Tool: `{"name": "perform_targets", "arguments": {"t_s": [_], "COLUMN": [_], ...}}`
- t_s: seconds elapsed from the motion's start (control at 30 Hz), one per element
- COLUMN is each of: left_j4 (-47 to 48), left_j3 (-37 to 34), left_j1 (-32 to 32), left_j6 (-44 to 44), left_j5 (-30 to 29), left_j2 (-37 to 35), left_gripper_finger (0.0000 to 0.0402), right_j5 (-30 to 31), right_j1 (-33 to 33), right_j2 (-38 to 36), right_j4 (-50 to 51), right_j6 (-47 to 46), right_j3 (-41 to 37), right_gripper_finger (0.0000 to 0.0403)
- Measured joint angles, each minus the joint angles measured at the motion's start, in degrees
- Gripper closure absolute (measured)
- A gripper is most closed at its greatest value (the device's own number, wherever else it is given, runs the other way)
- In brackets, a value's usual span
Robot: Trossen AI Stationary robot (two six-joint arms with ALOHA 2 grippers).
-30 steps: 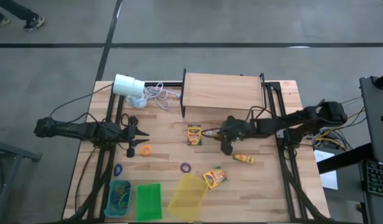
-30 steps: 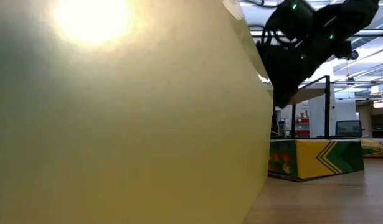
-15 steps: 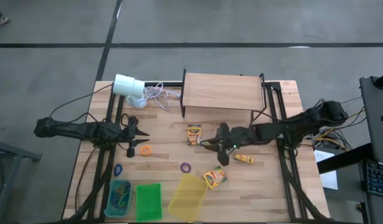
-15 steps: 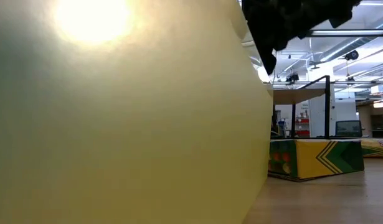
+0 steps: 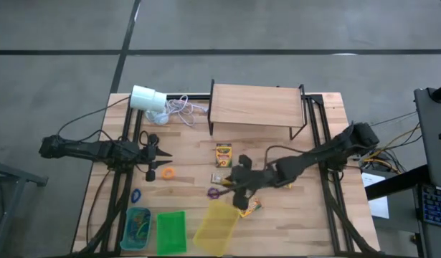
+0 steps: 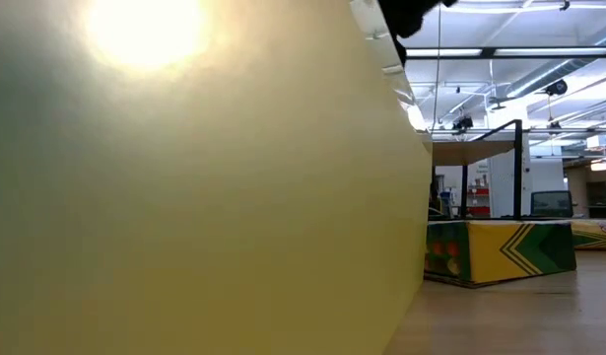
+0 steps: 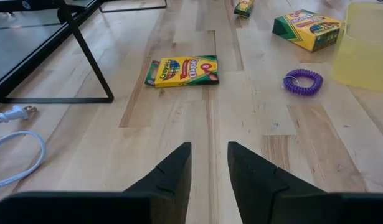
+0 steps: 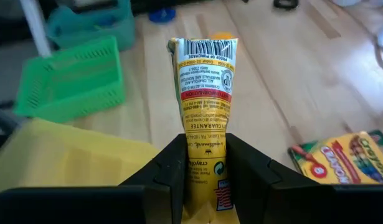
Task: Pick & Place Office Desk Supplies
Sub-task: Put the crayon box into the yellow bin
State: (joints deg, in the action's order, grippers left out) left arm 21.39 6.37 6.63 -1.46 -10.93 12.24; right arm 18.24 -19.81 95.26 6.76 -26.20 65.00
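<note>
Right gripper (image 8: 203, 171) clamping yellow packet (image 8: 203, 93), beside yellow bin (image 8: 66, 162)

Yellow packet (image 8: 203, 106), red band, barcode; green basket (image 8: 70, 84); purple loop (image 7: 302, 81).

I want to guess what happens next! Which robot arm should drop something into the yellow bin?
Probably the right. Its gripper already pinches a yellow packet just beside the yellow bin. The left gripper holds nothing and sits farther away.

Wooden table (image 5: 306, 208) — crayon boxes (image 5: 224, 155), bins (image 5: 171, 231)
</note>
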Motion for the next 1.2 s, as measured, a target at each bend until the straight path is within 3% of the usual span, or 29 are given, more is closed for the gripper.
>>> {"name": "perform_targets", "arguments": {"t_s": [0.13,0.4,0.9,1.2], "left_j4": [0.00,-0.02,-0.13,-0.11], "left_j3": [0.00,0.00,-0.02,-0.02], "left_j1": [0.02,0.02,0.01,0.02], "left_j6": [0.03,0.16,0.12,0.08], "left_j5": [0.01,0.01,-0.01,0.01], "left_j2": [-0.01,0.03,1.05,1.58], "left_gripper_finger": [0.0293,0.0293,0.0293,0.0293], "right_j5": [1.03,1.31,2.97,1.25], "right_j1": [-1.34,-4.46,-7.78,-7.60], "right_j2": [4.98,12.06,18.33,22.67], "right_j4": [7.83,16.90,14.11,5.70], "right_j6": [-1.64,-14.55,-20.20,-14.22], "right_j3": [9.33,22.03,26.22,27.59], "right_gripper_finger": [0.0304,0.0298,0.0308,0.0311]}}
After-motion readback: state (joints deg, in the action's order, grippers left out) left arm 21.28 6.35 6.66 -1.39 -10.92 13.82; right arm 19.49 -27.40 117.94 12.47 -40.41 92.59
